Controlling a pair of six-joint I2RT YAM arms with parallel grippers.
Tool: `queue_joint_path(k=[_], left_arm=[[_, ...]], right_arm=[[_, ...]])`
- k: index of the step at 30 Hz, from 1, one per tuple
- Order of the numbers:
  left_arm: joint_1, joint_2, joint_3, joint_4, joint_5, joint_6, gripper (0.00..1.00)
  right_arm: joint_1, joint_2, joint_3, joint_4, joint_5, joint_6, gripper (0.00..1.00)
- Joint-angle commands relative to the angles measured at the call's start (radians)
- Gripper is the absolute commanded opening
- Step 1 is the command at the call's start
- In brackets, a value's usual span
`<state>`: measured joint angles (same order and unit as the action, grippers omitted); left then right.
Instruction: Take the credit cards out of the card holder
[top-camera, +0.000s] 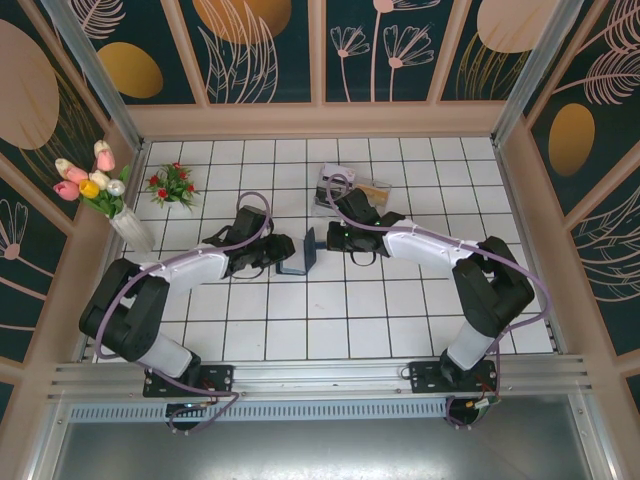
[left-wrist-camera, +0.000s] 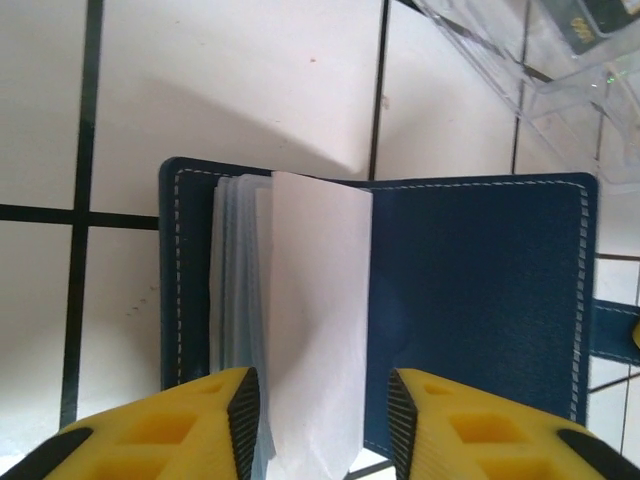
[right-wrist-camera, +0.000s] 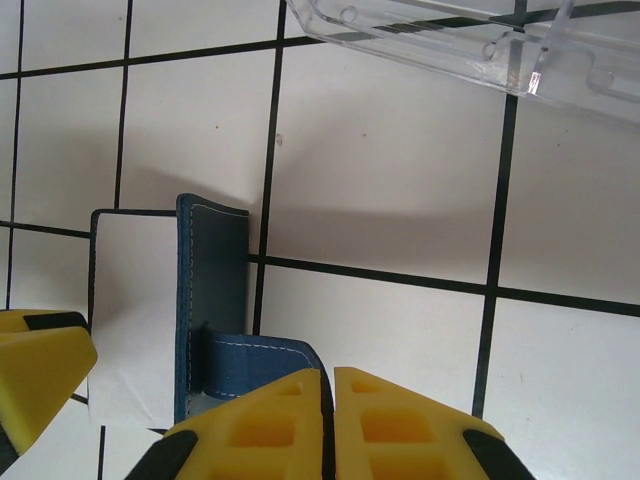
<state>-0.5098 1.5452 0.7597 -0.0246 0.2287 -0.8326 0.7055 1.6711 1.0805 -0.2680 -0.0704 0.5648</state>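
Observation:
The navy card holder lies open on the white tiles between my two grippers. In the left wrist view its blue inside faces me, with clear sleeves and one white leaf sticking out. Whether that leaf is one of the credit cards I cannot tell. My left gripper is open, its pads on either side of the white leaf, which lies against the left pad and clear of the right one. My right gripper is shut on the holder's blue strap, keeping the cover upright.
A clear plastic tray lies just beyond the right gripper, and its edge shows in the wrist views. A vase of tulips and small red flowers stand at the back left. Walls enclose the tiled floor.

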Motion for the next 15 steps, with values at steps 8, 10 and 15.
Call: queue_joint_path(k=[8, 10, 15], left_arm=[[0.005, 0.058, 0.024, 0.035, 0.063, -0.011, 0.47], [0.005, 0.071, 0.026, 0.047, 0.088, -0.015, 0.51], [0.005, 0.095, 0.038, 0.047, 0.114, -0.013, 0.55]], right_arm=[[-0.011, 0.019, -0.029, -0.026, 0.021, 0.027, 0.1], [-0.011, 0.019, -0.03, -0.025, 0.019, 0.029, 0.1], [-0.011, 0.02, -0.031, -0.022, 0.017, 0.033, 0.1]])
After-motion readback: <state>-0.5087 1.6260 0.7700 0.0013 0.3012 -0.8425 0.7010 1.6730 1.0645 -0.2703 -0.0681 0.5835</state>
